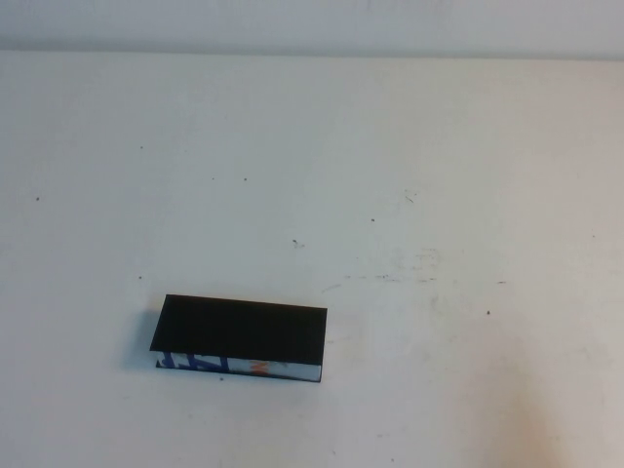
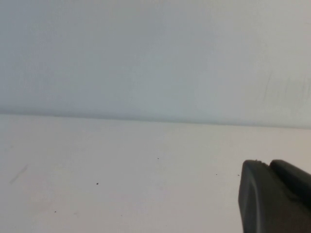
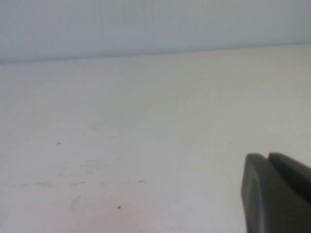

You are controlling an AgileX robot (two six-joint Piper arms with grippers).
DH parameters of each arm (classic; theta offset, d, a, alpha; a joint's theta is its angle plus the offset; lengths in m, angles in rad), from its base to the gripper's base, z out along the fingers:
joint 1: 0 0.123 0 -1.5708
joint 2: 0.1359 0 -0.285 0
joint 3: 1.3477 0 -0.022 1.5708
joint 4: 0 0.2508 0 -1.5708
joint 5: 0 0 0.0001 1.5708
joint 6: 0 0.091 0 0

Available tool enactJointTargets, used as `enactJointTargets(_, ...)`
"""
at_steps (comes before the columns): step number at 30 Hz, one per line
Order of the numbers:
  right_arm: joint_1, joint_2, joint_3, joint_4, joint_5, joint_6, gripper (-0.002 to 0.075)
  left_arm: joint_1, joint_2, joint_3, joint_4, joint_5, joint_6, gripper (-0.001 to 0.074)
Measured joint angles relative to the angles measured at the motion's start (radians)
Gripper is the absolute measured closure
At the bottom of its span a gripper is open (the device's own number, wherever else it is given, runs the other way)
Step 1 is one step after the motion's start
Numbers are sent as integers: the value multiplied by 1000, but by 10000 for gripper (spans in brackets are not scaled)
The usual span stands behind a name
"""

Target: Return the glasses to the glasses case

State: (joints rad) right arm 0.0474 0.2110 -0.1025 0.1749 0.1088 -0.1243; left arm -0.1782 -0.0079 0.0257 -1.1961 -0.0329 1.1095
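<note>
The glasses case (image 1: 241, 339) lies closed on the white table (image 1: 390, 175), left of centre toward the near edge; its lid is black and its front edge is printed blue, white and orange. The glasses are not in view in any frame. Neither arm shows in the high view. My left gripper (image 2: 266, 165) shows only in the left wrist view, its two dark fingers pressed together over bare table. My right gripper (image 3: 266, 157) shows only in the right wrist view, fingers pressed together with nothing between them, also over bare table.
The table is white with small dark specks and faint scuff marks (image 1: 409, 265) right of centre. A pale wall (image 1: 312, 24) runs along the far edge.
</note>
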Motion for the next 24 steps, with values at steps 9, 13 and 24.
enactJointTargets(9,-66,-216,129,65,39,0,737,0,0,0,0,0,0,738)
enactJointTargets(13,-66,-218,129,61,129,0,737,0,0,0,0,0,0,738)
enactJointTargets(24,-66,-218,131,65,250,0,737,0,0,2,0,0,0,738)
